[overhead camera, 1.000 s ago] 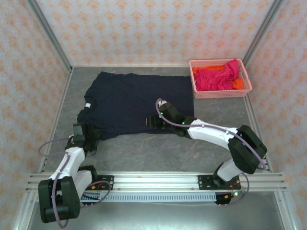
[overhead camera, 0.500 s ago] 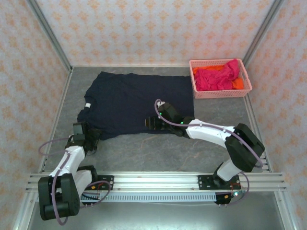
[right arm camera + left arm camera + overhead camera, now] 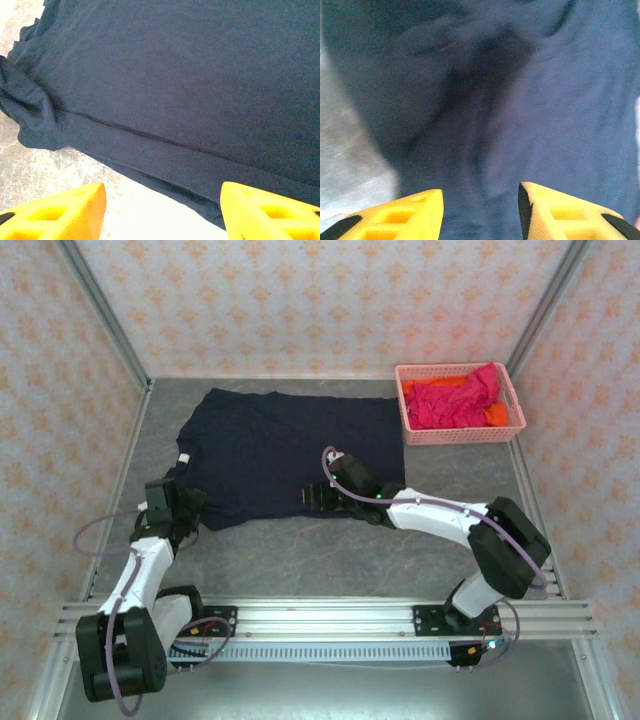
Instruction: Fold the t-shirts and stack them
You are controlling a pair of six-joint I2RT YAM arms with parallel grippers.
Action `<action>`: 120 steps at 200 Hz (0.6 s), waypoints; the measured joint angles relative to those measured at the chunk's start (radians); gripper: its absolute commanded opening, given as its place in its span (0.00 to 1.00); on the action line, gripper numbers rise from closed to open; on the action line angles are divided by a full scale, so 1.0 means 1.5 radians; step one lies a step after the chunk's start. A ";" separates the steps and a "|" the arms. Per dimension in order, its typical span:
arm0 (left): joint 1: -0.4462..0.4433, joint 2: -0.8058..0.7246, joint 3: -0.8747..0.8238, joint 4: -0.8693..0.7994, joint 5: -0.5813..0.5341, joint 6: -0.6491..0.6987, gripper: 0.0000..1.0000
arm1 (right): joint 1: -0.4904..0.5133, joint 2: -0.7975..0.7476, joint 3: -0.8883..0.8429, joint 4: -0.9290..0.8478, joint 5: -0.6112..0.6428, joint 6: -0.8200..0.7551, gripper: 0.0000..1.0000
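Note:
A large dark navy t-shirt [image 3: 285, 450] lies spread flat on the grey table. My left gripper [image 3: 186, 504] is at the shirt's near-left sleeve. In the left wrist view it [image 3: 480, 215] is open, its yellow fingers [image 3: 410, 215] apart over rumpled navy cloth [image 3: 520, 110]. My right gripper [image 3: 312, 498] sits at the shirt's near hem. It [image 3: 162, 215] is open, and the hem edge [image 3: 165, 175] runs across between the fingers without being pinched. A magenta-red t-shirt [image 3: 455, 405] and an orange t-shirt [image 3: 496, 417] lie bunched in the basket.
The pink lattice basket [image 3: 462, 436] stands at the back right, touching the navy shirt's right edge. Patterned walls close in the left, back and right. Bare grey table [image 3: 330, 550] runs between the shirt's hem and the rail carrying the arm bases.
My left gripper has moved away from the base and up, onto the navy sleeve, and its fingers have narrowed a little. The right gripper has barely moved at the hem.

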 measured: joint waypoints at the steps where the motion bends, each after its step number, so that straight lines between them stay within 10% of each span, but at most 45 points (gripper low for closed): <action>1: 0.000 -0.001 0.001 0.000 0.000 0.000 0.47 | 0.000 0.000 0.000 0.000 0.000 0.001 0.63; 120: 0.000 0.090 -0.025 0.007 0.001 -0.008 0.66 | 0.000 0.011 0.001 0.000 0.000 0.007 0.63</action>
